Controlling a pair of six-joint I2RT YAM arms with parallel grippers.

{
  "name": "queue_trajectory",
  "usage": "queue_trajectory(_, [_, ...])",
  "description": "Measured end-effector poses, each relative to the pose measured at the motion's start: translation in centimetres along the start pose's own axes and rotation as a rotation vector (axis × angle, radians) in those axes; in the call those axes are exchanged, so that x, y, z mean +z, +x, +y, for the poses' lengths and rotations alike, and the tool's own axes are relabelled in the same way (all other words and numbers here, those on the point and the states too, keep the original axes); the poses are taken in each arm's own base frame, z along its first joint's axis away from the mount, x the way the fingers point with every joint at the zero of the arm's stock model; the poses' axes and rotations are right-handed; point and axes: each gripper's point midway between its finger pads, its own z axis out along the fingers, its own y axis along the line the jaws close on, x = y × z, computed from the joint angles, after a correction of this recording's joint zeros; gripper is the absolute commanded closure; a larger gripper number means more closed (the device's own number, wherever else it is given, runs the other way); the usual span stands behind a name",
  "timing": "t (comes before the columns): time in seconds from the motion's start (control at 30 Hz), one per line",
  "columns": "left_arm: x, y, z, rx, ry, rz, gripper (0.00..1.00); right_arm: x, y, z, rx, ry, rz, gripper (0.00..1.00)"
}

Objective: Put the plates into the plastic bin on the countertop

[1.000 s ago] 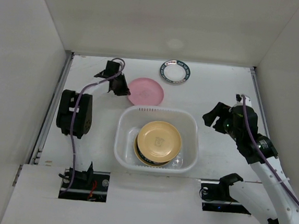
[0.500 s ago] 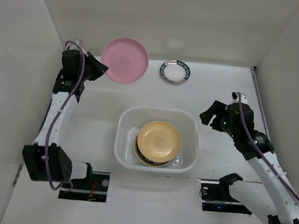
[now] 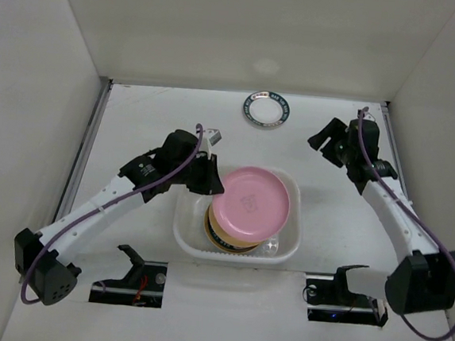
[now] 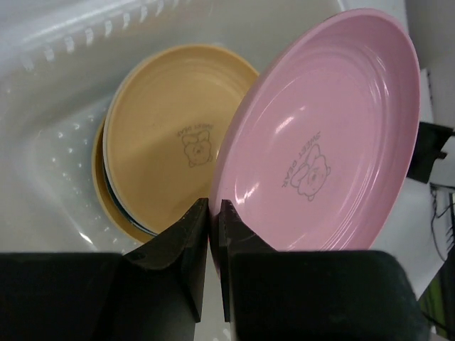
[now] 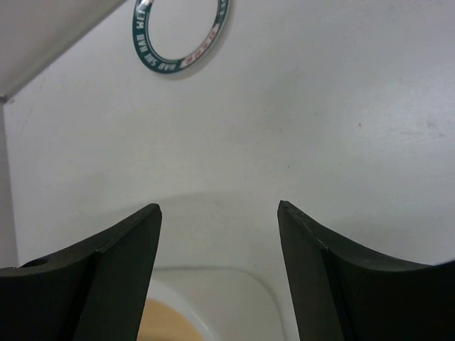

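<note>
My left gripper (image 3: 215, 184) is shut on the rim of a pink plate (image 3: 253, 201) and holds it tilted over the white plastic bin (image 3: 182, 214). In the left wrist view the pink plate (image 4: 334, 128) hangs just above a stack of plates topped by a yellow-orange one (image 4: 170, 135) inside the bin (image 4: 50, 106). My right gripper (image 3: 323, 139) is open and empty above the countertop (image 3: 136, 123) at the right. A white plate with a dark green patterned rim (image 3: 266, 109) lies at the back; it also shows in the right wrist view (image 5: 181, 32).
White walls (image 3: 28, 81) enclose the work surface on three sides. The bin's far rim (image 5: 227, 273) shows at the bottom of the right wrist view, below my open fingers (image 5: 124, 249).
My left arm has lifted the pink plate from the back of the countertop, swung it up and left, then brought it over the bin. My right arm has moved back toward the green-rimmed plate.
</note>
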Motion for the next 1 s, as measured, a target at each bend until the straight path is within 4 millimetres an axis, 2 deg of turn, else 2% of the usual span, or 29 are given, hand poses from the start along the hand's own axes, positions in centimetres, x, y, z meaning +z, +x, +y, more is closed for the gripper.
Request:
queue_trajectory(0.07, [0.2,1.1,0.0,0.022,-0.022,0.028,0.92,2.3,-0.7,0.4,0.042,-0.022,0.014,0.31])
queue_trajectory(0.2, [0.9,1.9,0.6,0.040,-0.063,0.050,0.91,7.6,-1.4,1.4,0.129,-0.078,0.060,0.33])
queue_trajectory(0.3, [1.8,2.5,1.1,0.051,-0.096,0.076,0.88,11.3,-0.8,1.9,0.193,-0.109,0.107,0.33])
queue_trajectory(0.4, [3.0,3.6,1.7,0.072,-0.137,0.126,0.80,14.6,0.2,2.1,0.257,-0.131,0.146,0.33])
queue_trajectory(0.53, [4.2,5.0,2.7,0.102,-0.195,0.186,0.72,17.9,1.3,2.3,0.339,-0.158,0.185,0.33])
queue_trajectory(0.6, [4.5,5.5,3.1,0.116,-0.217,0.204,0.62,19.2,1.8,2.3,0.382,-0.169,0.199,0.34])
queue_trajectory(0.67, [4.5,5.7,3.4,0.129,-0.236,0.211,0.44,20.0,2.3,2.2,0.416,-0.177,0.213,0.34])
queue_trajectory(0.7, [4.4,5.8,3.5,0.136,-0.247,0.211,0.38,20.4,2.6,2.2,0.432,-0.181,0.219,0.34])
queue_trajectory(0.77, [4.2,5.7,3.9,0.143,-0.272,0.209,0.21,20.9,2.9,2.2,0.459,-0.189,0.230,0.34])
queue_trajectory(0.83, [3.6,5.4,4.2,0.151,-0.307,0.207,0.12,21.2,3.0,2.4,0.477,-0.199,0.235,0.34])
queue_trajectory(0.87, [3.2,4.9,4.2,0.157,-0.323,0.198,0.00,21.3,3.0,2.5,0.483,-0.204,0.236,0.34])
queue_trajectory(1.0, [0.6,1.7,3.0,0.178,-0.349,0.109,0.00,21.4,2.8,2.8,0.493,-0.222,0.233,0.34])
